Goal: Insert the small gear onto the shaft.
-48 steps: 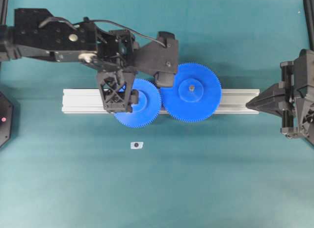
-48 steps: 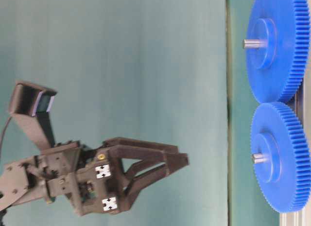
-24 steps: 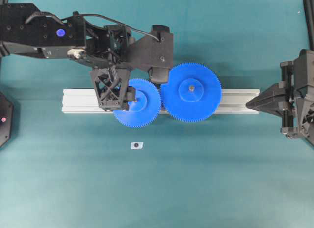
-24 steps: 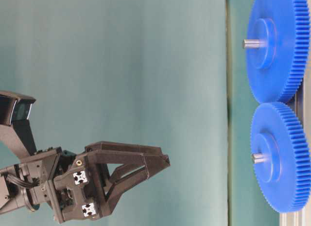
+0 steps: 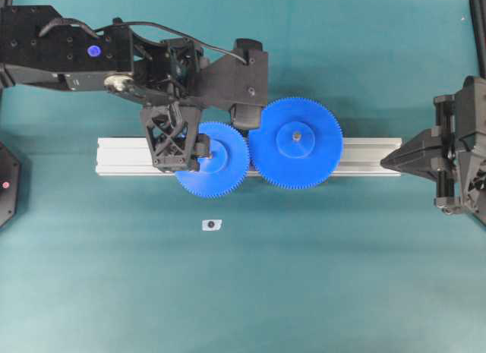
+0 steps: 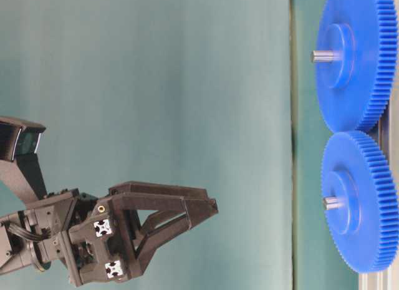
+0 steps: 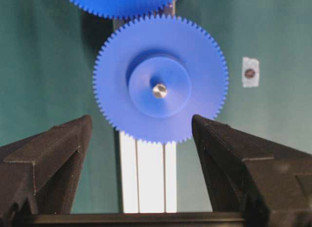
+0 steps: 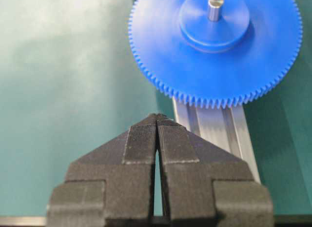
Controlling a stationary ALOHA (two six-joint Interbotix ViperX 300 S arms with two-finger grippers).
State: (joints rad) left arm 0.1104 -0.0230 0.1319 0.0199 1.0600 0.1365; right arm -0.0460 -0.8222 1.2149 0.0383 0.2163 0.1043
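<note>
Small gear (image 5: 220, 162) sits seated on the shaft (image 7: 159, 91): the pin tip pokes through the hub in the left wrist view and sticks out of the hub in the table-level view (image 6: 333, 203). Gear lies flat on the aluminium rail (image 5: 364, 157), teeth meshed with the wider gear (image 5: 296, 143) just beside it on the right, which has its own pin (image 5: 297, 135) through the hub.

Left gripper (image 5: 182, 152) hangs over the left half of the small gear in the overhead view, jaws spread wide and holding nothing. Left wrist view shows both fingers (image 7: 48, 154) near the gear's lower edge, with the right fingertip overlapping its rim; table-level view puts the gripper (image 6: 199, 212) well clear of the gear face. Its wrist camera housing (image 5: 243, 83) covers the top edge where the two gears meet.

Right gripper (image 5: 391, 159) is parked at the right end of the rail, jaws pressed together with nothing between them (image 8: 157, 134), well apart from the wider gear.

White tab (image 5: 212, 225) with a dark hole lies on the teal mat (image 5: 304, 277), below the small gear, apart from the rail.
</note>
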